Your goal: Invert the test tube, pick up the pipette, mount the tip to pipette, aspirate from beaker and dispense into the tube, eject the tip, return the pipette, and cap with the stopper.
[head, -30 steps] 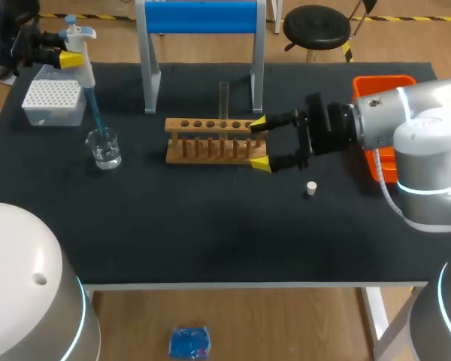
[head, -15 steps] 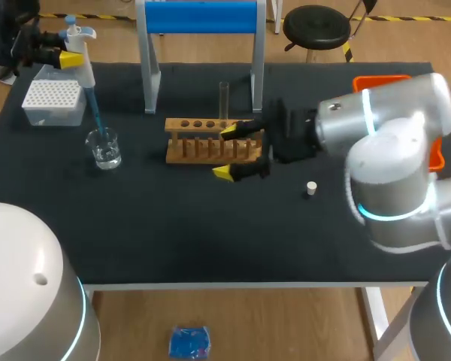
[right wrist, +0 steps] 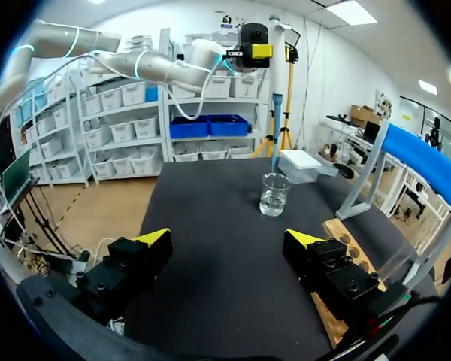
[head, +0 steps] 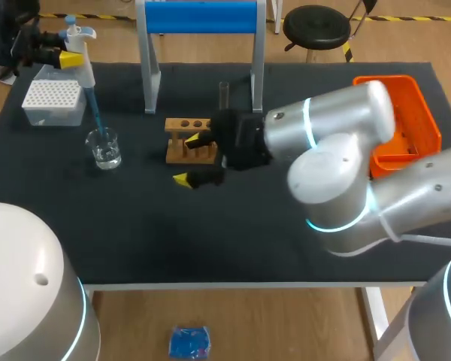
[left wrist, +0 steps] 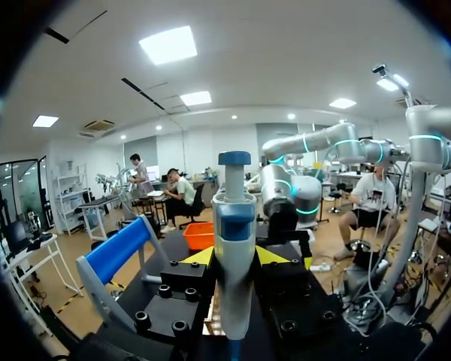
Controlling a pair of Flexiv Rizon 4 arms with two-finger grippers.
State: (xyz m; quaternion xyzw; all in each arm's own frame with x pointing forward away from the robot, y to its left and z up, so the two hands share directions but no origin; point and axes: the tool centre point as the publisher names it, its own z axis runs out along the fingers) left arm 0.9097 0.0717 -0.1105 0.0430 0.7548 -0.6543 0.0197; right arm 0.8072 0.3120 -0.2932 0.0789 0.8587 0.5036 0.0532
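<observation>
At the table's far left my left gripper [head: 62, 54] is shut on the white pipette [head: 83, 56]. Its blue tip reaches down into the glass beaker [head: 104, 147]. The left wrist view has the pipette [left wrist: 234, 241] upright between that gripper's [left wrist: 234, 257] yellow tips. My right gripper [head: 192, 159] stands open and empty over the wooden rack's [head: 186, 141] front, its arm covering the rack's right half. The test tube [head: 224, 93] stands upright in the rack. From the right wrist, the beaker [right wrist: 274, 194] and pipette [right wrist: 276, 68] lie ahead of the open gripper [right wrist: 229, 239]. The stopper is hidden.
A white tip box [head: 54, 101] sits behind the beaker. A blue-topped stand [head: 203, 19] rises behind the rack. An orange bin [head: 410, 113] is at the back right. The right arm spans the table's middle.
My right arm has swung left across the rack, now covering its right half and the stopper. The left arm and pipette have stayed put.
</observation>
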